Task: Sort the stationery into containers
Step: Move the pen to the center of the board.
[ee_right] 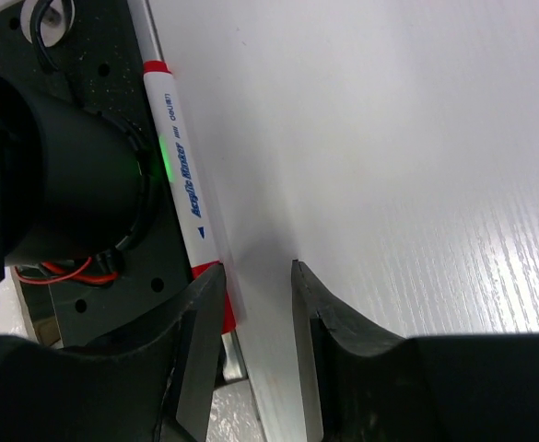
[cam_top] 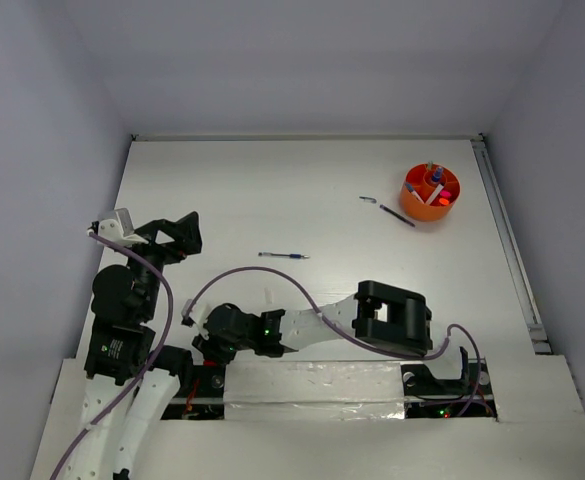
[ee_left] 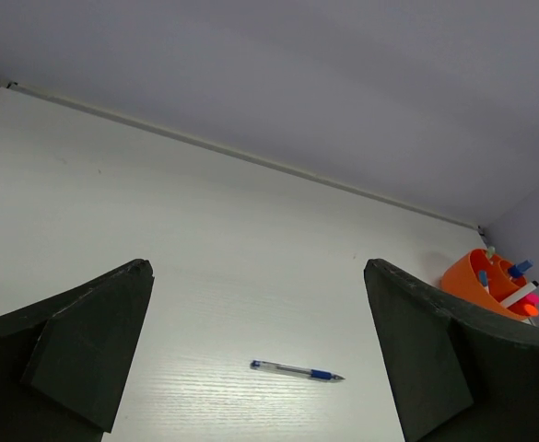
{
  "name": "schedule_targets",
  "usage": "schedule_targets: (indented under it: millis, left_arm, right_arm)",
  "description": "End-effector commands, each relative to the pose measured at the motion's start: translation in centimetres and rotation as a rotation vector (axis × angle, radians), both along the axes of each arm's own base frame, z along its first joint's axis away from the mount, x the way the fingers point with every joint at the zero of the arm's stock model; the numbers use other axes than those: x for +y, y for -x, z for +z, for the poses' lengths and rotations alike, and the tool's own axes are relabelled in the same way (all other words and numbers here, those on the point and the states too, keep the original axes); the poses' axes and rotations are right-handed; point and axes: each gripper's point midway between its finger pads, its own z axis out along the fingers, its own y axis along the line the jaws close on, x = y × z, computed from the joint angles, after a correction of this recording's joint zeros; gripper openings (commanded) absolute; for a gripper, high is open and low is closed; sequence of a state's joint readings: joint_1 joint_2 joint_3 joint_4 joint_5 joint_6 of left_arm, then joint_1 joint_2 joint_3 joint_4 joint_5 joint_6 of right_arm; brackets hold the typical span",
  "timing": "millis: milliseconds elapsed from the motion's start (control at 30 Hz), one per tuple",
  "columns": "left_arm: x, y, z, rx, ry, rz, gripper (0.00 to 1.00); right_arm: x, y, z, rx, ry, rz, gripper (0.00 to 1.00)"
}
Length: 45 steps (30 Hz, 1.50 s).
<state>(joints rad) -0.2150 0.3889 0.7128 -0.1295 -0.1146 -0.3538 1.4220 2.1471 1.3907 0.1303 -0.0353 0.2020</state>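
As the white marker (ee_right: pixel 179 166) lies against the black arm housing (ee_right: pixel 66 184), the right gripper (ee_right: pixel 255 276) is set beside its red end, narrowly parted and empty, while the left gripper (ee_left: pixel 257 267) is spread wide, empty, facing the blue pen (ee_left: pixel 297 371), well apart from the orange cup (ee_left: pixel 467 281).

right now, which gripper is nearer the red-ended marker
Right. The right gripper has its jaws at the marker, by its red end. The left gripper hangs over the table, open toward the pen; no marker shows in its view.
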Motion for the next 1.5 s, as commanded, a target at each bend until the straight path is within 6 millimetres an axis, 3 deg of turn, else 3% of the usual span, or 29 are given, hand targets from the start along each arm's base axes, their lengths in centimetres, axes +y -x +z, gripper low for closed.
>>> schedule_targets:
  millis: [0, 267, 367, 500, 900, 1067, 1200, 1467]
  left_arm:
    - [-0.3, -0.1, 1.3, -0.055, 0.007, -0.020, 0.99]
    - [-0.5, -0.4, 1.0, -0.042, 0.004, -0.028, 0.99]
    - [-0.5, -0.3, 1.0, -0.043, 0.004, -0.030, 0.99]
    - [-0.6, -0.3, 1.1, -0.046, 0.007, -0.036, 0.99]
    - [-0.5, -0.3, 1.1, -0.048, 0.006, -0.035, 0.99]
    - [-0.6, -0.4, 1.0, -0.045, 0.007, -0.039, 0.99]
    - [-0.7, -0.5, 0.9, -0.040, 0.006, -0.042, 0.99]
    - [-0.8, -0.4, 1.0, -0.043, 0.008, -0.046, 0.99]
  right_arm:
    - [-1.9, 0.9, -0.6, 0.018, 0.087, 0.008, 0.41]
    - [-0.4, 2.0, 2.2, 0.091, 0.025, 0.030, 0.40]
    - [-0.7, 2.4, 2.0, 0.098, 0.024, 0.050, 0.28]
    - [-1.0, 2.7, 1.3, 0.112, 0.045, 0.064, 0.21]
    - [-0.3, 5.0, 2.8, 0.178, 0.014, 0.150, 0.24]
    - [-0.2, 4.5, 3.4, 0.175, 0.018, 0.113, 0.31]
    - [-0.2, 4.5, 2.9, 0.170, 0.040, 0.122, 0.34]
    - [-0.8, 3.5, -0.7, 0.112, 0.133, 0.078, 0.32]
